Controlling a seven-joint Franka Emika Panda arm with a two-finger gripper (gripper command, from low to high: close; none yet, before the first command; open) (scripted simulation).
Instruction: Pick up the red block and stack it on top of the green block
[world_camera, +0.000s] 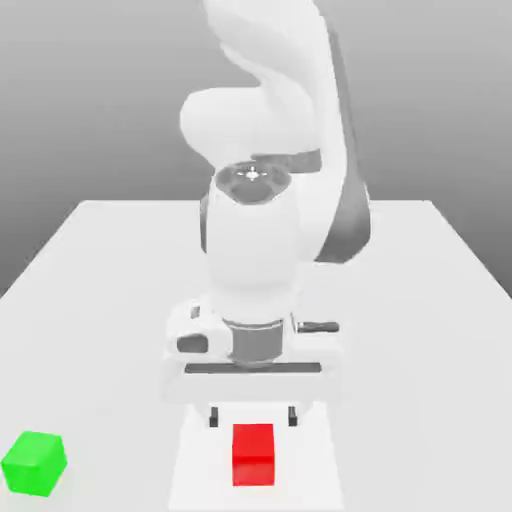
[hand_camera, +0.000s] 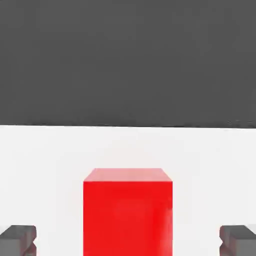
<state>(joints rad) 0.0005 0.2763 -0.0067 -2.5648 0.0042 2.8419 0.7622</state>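
The red block (world_camera: 253, 455) rests on the white table near its front edge. My gripper (world_camera: 253, 417) hangs just above it, open, pointing straight down. In the hand view the red block (hand_camera: 127, 210) lies centred between the two dark fingertips (hand_camera: 18, 239), with a wide gap on each side; the gripper (hand_camera: 128, 241) touches nothing. The green block (world_camera: 34, 463) sits on the table at the exterior view's far left, level with the red block and well apart from it.
The white table (world_camera: 110, 290) stretches back behind the arm, and its front edge lies close to both blocks. The arm's bulky white body (world_camera: 262, 240) rises over the middle of the table.
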